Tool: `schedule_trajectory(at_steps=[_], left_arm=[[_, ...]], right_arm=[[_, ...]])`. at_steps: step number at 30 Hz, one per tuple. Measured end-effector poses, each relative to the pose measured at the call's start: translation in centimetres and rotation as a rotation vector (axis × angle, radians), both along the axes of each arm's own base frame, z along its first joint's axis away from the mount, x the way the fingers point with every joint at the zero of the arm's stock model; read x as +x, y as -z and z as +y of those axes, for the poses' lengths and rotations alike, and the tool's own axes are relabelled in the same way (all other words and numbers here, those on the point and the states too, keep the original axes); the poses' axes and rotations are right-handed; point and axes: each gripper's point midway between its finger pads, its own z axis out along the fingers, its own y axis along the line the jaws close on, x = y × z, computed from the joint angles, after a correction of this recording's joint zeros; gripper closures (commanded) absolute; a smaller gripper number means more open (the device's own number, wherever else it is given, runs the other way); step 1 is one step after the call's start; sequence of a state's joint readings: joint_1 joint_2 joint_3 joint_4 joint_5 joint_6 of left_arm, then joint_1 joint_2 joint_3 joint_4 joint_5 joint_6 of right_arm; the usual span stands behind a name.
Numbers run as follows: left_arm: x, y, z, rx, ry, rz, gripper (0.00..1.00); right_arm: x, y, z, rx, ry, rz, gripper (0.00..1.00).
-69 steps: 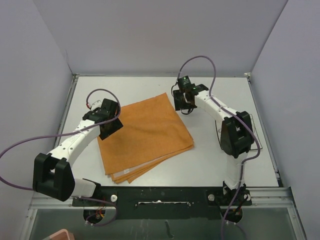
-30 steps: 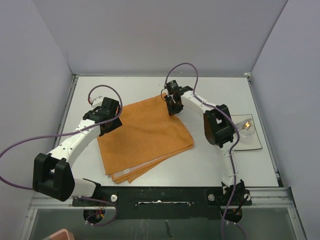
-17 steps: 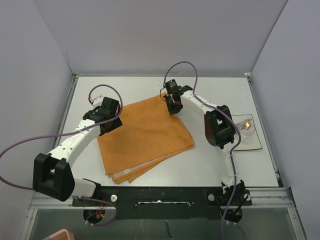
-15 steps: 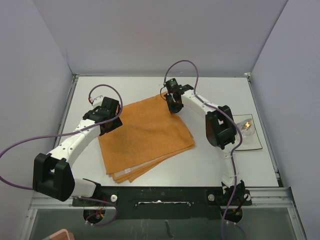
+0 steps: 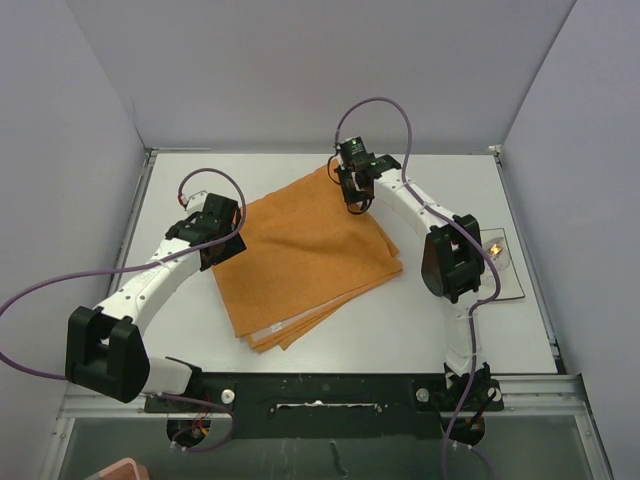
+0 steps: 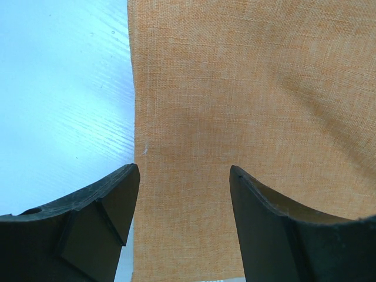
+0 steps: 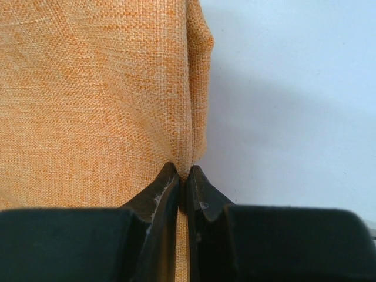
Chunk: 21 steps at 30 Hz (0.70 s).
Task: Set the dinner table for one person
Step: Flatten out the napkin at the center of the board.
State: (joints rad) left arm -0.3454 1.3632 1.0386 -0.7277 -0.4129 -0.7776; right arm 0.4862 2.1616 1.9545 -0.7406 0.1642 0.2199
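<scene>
A: Tabletop [image 5: 450, 340] from above: how does it lie?

B: It fills the floor of the walled bay, with its long axis running 9 to 3 o'clock and its short sides facing the side walls. An orange cloth [image 5: 300, 260], folded, lies skewed near the centre, one corner pointing toward 12 to 1 o'clock.

A: And the tools?

B: The right tool [image 5: 355, 203] sits on that far corner. The left tool [image 5: 222, 255] hangs over the cloth's 9 o'clock edge.

A: Left wrist view?

B: Its fingers [image 6: 106, 200] are spread wide with nothing between them. Below, the cloth's edge runs 12 to 6, with bare tabletop at 9 o'clock.

A: Right wrist?

B: Its fingers [image 7: 153, 194] are pinched tight on a raised fold of the cloth, with tabletop at 3 o'clock.
</scene>
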Motion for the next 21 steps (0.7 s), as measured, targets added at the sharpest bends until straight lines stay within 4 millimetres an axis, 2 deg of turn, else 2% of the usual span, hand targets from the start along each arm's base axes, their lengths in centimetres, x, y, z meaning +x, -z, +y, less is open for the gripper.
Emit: schedule_trajectory(at_steps=[10,18,20,21], left_arm=[[0.1,-0.03,-0.18,-0.006,0.009,-0.002,0.39],[0.05,0.0,-0.31,-0.01,0.019,0.001,0.39],[0.05,0.01,-0.3,-0.008,0.021,0.002,0.39],[0.04,0.01,-0.3,-0.008,0.022,0.002,0.39]], right_arm=[[0.82,-0.83,-0.73,-0.045,-0.004,-0.041,0.96],[0.94,-0.98,-0.74,-0.068,-0.002,-0.058,0.83],[0.93,-0.91,-0.72,-0.075,-0.004,-0.059,0.85],[0.95,-0.83,-0.69,-0.078,-0.003,-0.06,0.93]])
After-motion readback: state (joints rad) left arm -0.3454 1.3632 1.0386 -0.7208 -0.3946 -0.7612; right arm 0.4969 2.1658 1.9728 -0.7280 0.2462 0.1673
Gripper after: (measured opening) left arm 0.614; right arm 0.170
